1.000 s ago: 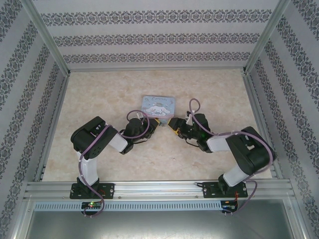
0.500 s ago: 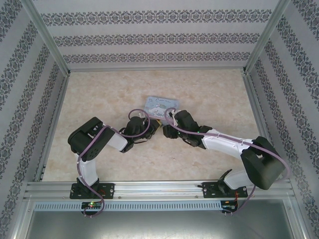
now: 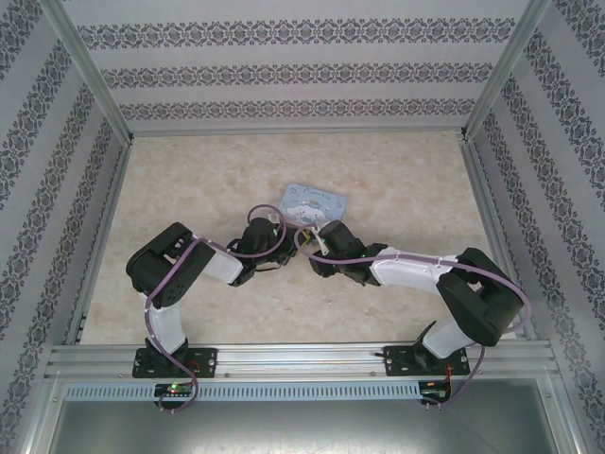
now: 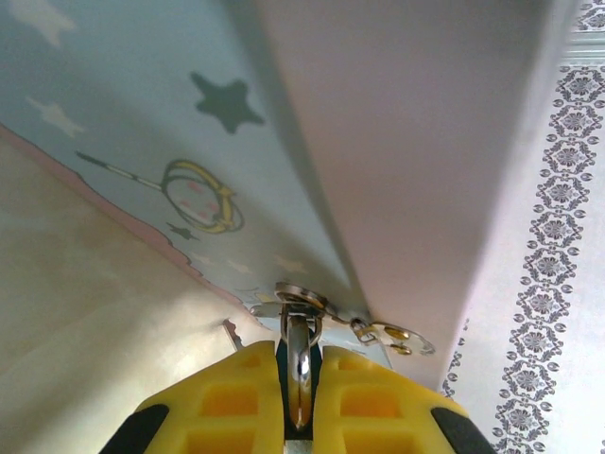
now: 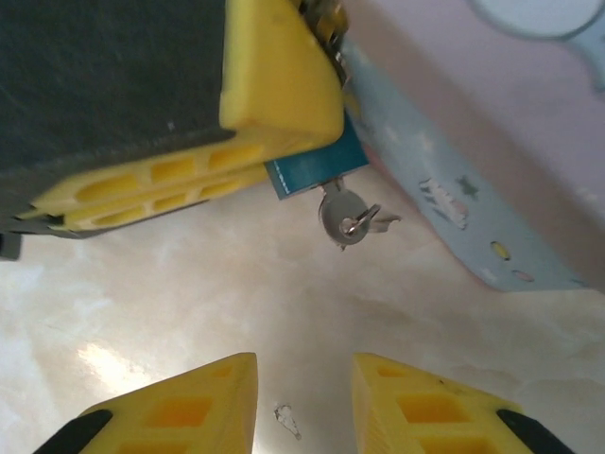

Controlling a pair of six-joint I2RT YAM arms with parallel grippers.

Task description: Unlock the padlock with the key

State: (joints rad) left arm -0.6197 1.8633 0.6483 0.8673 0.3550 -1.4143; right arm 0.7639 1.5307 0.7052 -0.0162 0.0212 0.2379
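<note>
The left gripper [image 4: 300, 364] is clenched on the padlock [image 5: 312, 173] at upper centre of the right wrist view, beside the tin [image 5: 444, 184]. This leaves the key [image 5: 342, 216] hanging out below it. The right gripper [image 5: 304, 378] faces that key with its fingers spread, apparently ready to pinch and turn it.

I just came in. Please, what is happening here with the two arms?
The left claw is shut on the small teal padlock and holds it beside the light-blue cartoon tin. The key hangs from the underside of the padlock, apparently already in the keyhole. The right claw is open and faces the key from a short way off, not touching it. Whether the lock is open cannot be told.
</note>
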